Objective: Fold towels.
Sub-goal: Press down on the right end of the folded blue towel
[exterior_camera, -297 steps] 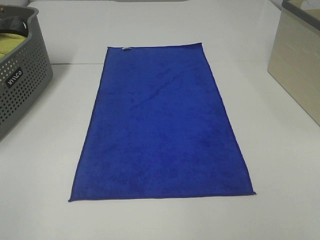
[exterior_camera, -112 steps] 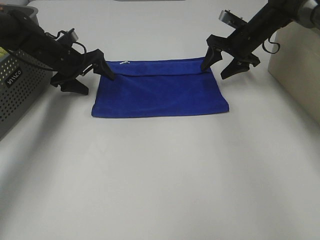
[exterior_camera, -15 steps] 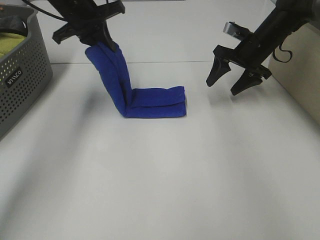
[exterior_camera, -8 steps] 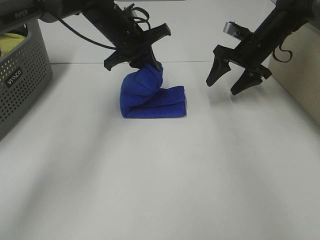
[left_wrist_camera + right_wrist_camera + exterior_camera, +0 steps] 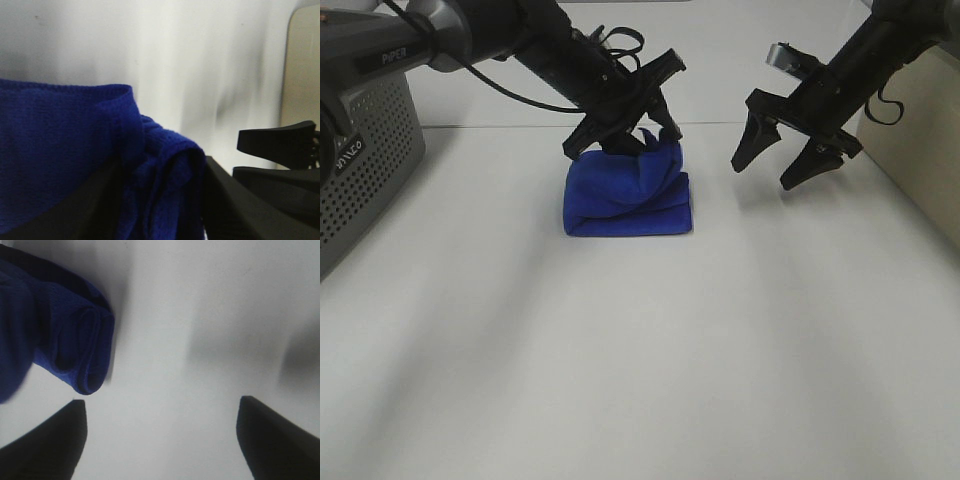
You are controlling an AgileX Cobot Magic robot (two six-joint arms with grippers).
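The royal-blue towel (image 5: pixel 625 198) lies in a thick folded bundle on the white table (image 5: pixel 640 350), a little behind the middle. My left gripper (image 5: pixel 642 132) is opening to release the towel's upper flap low over the right end of the bundle. In the left wrist view the blue plush (image 5: pixel 60 150) sits between the black fingers (image 5: pixel 235 210). My right gripper (image 5: pixel 775 168) is open and empty, hovering just right of the bundle. The right wrist view shows the towel's rolled end (image 5: pixel 75 350) ahead of the spread fingertips (image 5: pixel 270 440).
A grey perforated basket (image 5: pixel 365 175) stands at the left edge, partly behind the left arm. A beige box (image 5: pixel 920 150) stands at the right edge, close behind the right arm. The right gripper's fingers also show in the left wrist view (image 5: pixel 280 145).
My left gripper carried the towel's raised end rightward and down, laying it over the folded bundle. The right arm has also moved.
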